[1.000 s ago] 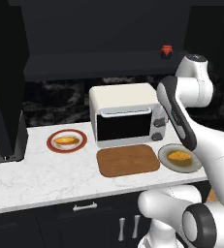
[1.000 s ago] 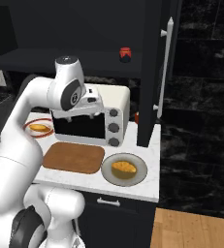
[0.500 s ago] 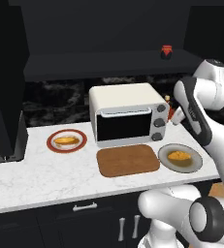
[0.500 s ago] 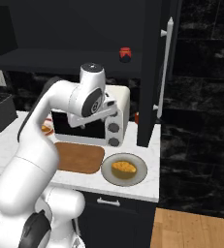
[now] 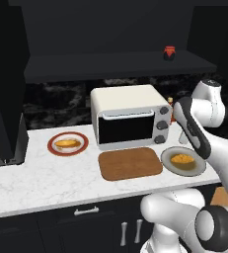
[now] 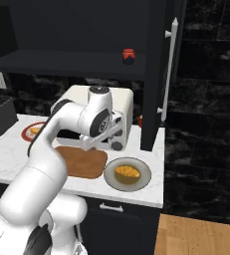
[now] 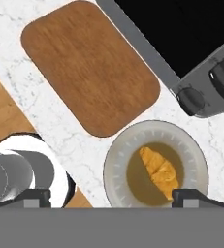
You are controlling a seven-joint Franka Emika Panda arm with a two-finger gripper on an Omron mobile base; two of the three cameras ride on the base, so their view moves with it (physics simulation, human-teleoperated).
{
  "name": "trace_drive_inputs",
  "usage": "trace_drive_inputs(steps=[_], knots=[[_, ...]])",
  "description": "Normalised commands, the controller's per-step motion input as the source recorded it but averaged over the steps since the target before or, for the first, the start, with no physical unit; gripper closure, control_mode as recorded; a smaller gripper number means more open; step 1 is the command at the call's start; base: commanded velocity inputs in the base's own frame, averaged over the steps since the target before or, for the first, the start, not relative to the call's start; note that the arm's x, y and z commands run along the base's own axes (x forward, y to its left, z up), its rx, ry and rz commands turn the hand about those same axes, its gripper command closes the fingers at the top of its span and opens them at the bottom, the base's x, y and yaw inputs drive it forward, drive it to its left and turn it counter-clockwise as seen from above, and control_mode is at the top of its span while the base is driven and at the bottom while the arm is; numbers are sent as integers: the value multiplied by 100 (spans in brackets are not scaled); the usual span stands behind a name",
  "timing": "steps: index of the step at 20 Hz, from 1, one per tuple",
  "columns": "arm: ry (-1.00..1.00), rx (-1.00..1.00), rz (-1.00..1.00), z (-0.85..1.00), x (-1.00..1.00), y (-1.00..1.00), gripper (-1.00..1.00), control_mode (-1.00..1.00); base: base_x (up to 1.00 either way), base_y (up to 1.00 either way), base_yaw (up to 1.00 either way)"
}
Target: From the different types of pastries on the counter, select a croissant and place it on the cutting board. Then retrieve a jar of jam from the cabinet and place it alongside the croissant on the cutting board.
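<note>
Below my hand the croissant (image 7: 159, 170) lies on a grey plate (image 7: 117, 157) at the counter's (image 5: 46, 178) right end. My gripper (image 7: 112, 196) hangs above it, open, fingertips (image 7: 36, 197) wide apart and empty. The cutting board (image 7: 91, 68) lies bare just left of that plate, in front of the toaster oven (image 5: 130, 116). From the base views the croissant (image 5: 183, 159) (image 6: 127, 172) and board (image 5: 130, 163) (image 6: 84, 162) sit side by side. The other pastry (image 5: 67, 144) rests on a red-rimmed plate. The jar of jam (image 5: 170, 53) (image 6: 129, 56) stands on the cabinet shelf (image 5: 110, 66).
A dark appliance (image 5: 7, 143) stands at the counter's left end. An open black cabinet door (image 6: 159, 74) hangs right of the toaster oven, with an orange-red bottle (image 6: 140, 121) behind it. The counter ends just right of the grey plate (image 6: 136, 182).
The arm has swung from the middle to the right and come down over the grey plate. The gripper has stayed open. Nothing on the counter has moved.
</note>
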Motion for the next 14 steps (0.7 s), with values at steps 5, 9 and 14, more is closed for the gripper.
trace_drive_inputs(steps=[5,9,14], knots=[[0,-1,8,-58,6,-28,-100,-100,0,0,0],[0,0,1,-51,16,-31,-100,-100,0,0,0],[0,0,3,-26,22,-25,-100,-100,0,0,0]])
